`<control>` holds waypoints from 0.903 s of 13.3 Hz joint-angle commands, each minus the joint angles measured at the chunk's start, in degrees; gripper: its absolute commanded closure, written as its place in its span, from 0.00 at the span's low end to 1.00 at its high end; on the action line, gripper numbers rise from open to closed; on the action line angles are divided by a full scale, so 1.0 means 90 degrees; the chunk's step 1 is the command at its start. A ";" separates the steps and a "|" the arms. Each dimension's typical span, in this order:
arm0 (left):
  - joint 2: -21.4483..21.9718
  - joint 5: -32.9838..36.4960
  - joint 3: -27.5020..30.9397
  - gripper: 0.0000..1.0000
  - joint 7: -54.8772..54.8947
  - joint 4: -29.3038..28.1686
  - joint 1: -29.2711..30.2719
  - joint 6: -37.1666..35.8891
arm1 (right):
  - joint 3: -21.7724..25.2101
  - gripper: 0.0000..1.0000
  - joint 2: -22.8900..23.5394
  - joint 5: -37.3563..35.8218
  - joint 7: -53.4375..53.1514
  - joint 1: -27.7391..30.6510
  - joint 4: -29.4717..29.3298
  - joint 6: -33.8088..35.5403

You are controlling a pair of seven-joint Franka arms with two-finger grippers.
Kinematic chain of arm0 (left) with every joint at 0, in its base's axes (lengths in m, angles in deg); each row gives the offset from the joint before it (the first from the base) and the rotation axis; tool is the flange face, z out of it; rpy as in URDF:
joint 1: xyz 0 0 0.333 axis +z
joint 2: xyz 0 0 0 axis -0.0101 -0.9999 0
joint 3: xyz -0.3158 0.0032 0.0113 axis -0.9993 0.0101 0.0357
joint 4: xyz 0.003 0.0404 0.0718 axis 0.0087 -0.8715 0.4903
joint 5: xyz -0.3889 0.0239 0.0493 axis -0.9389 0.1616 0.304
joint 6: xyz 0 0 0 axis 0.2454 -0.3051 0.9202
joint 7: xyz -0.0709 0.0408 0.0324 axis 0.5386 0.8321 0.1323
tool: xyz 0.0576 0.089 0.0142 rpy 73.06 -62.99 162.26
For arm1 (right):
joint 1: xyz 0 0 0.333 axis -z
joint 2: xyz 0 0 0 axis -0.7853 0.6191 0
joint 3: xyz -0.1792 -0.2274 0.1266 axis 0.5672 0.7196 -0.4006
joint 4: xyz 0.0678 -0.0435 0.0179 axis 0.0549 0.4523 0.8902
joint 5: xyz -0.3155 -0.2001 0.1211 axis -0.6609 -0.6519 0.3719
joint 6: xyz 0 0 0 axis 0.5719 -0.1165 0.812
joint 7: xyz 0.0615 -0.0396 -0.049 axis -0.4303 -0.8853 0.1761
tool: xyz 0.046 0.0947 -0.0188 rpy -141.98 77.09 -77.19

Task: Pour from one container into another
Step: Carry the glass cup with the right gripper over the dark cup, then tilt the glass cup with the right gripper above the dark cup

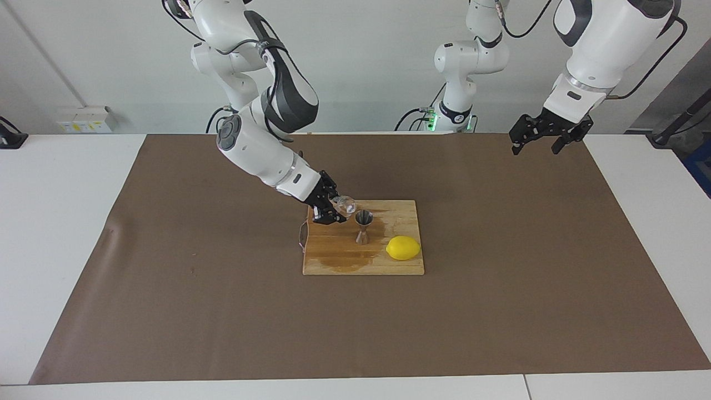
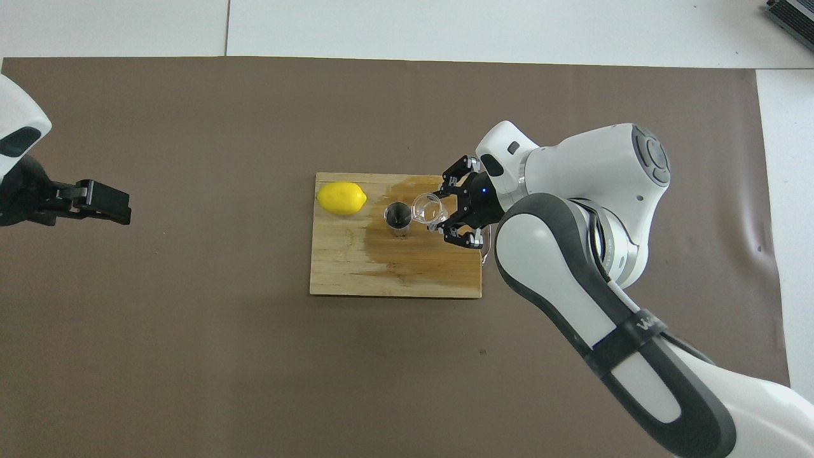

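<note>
From across the counter (image 1: 66,233), a brown mat (image 1: 222,311) covers the white top before a pale wall. A wet-stained wooden board (image 1: 361,264) carries a lemon (image 1: 403,248) and an upright steel jigger (image 1: 363,226). The right hand (image 1: 332,210) is clamped on a clear glass (image 1: 345,205), tilted beside the jigger's rim. The waiting left hand (image 1: 543,136) hangs with fingers apart over the mat.

From above, the glass (image 2: 427,210) leans toward the jigger (image 2: 397,217), its mouth beside the jigger's. The lemon (image 2: 341,198) lies toward the left arm's end of the board (image 2: 356,280).
</note>
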 commanded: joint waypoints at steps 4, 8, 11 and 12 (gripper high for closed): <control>0.0113 0.0103 0.0020 0.00 -0.0055 -0.0076 -0.0025 -0.0050 | 0.0086 1.00 -0.0224 -0.0874 -0.0938 -0.0222 -0.0107 0.0388; 0.0113 0.0103 0.0020 0.00 -0.0055 -0.0076 -0.0025 -0.0050 | 0.0086 1.00 -0.0185 -0.1332 -0.1446 -0.0319 -0.0467 0.0660; 0.0112 0.0103 0.0020 0.00 -0.0055 -0.0076 -0.0025 -0.0050 | 0.0076 1.00 -0.0117 -0.1568 -0.1779 -0.0359 -0.0683 0.0749; 0.0113 0.0103 0.0020 0.00 -0.0055 -0.0076 -0.0025 -0.0050 | 0.0076 1.00 -0.0068 -0.1607 -0.1857 -0.0368 -0.0761 0.0740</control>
